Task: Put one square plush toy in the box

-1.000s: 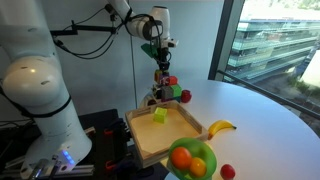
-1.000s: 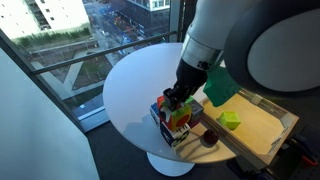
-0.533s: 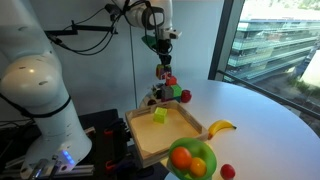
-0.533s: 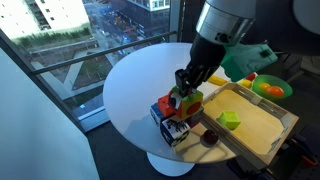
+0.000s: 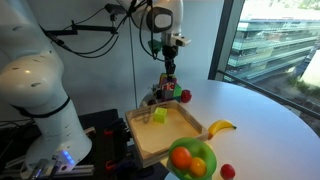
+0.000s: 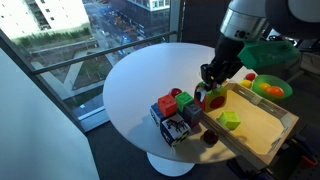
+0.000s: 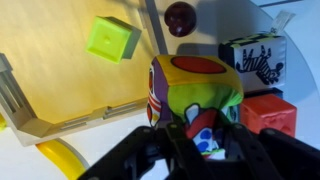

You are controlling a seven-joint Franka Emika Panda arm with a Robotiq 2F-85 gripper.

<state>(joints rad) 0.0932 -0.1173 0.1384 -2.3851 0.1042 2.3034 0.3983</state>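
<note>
On the round white table (image 5: 265, 115), a banana (image 5: 221, 127) lies near a fruit bowl (image 5: 210, 158) and red ball (image 5: 228, 171).

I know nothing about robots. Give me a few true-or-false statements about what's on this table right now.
1. The claw grips a colourful plush cube. True.
2. The box has nothing in it. False: a yellow-green cube lies inside.
3. A banana lies on the table beside the box. True.
4. The fruit bowl sits inside the box. False: it stands on the table, outside the box.
</note>
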